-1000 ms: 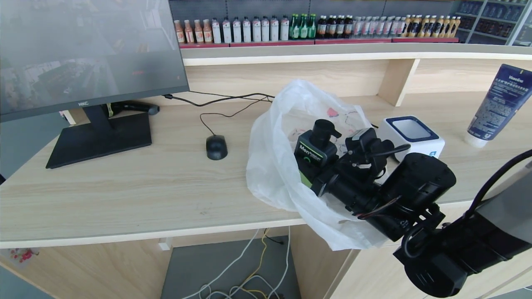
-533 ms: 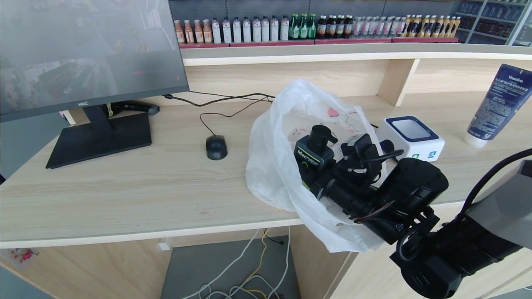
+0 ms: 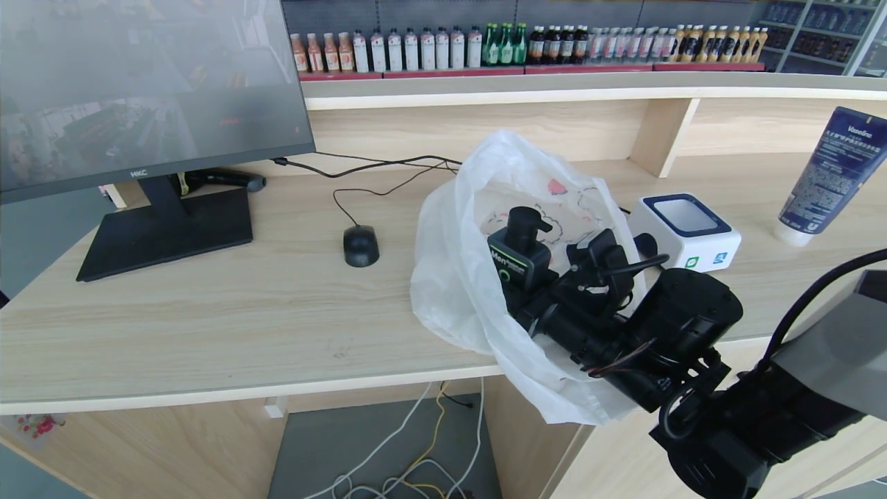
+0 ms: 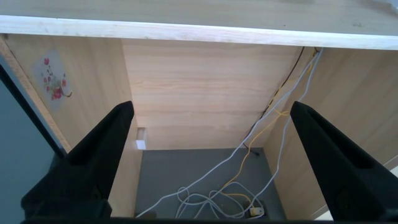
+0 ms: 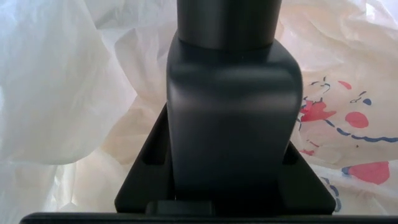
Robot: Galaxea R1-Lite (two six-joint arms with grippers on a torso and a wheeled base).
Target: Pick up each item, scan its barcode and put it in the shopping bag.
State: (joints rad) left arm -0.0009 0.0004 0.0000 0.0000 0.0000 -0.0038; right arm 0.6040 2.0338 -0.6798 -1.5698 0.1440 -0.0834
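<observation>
Jaws of my right gripper (image 3: 533, 298) clamp the black pump bottle (image 3: 520, 258), upright inside the mouth of the white shopping bag (image 3: 450, 277). I judge this the bagging step: lower, then release. My left gripper (image 4: 211, 155) is level with the counter's front edge, jaws apart.

Inside bag (image 3: 450, 277), bottle (image 3: 520, 253) — scanner (image 3: 686, 232) rightward

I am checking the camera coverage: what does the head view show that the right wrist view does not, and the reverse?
The head view adds the monitor, the mouse, the scanner and the tube on the counter. The right wrist view adds a close look at the plain dark side of the bottle. Both share the bottle in the mouth of the printed white bag.
</observation>
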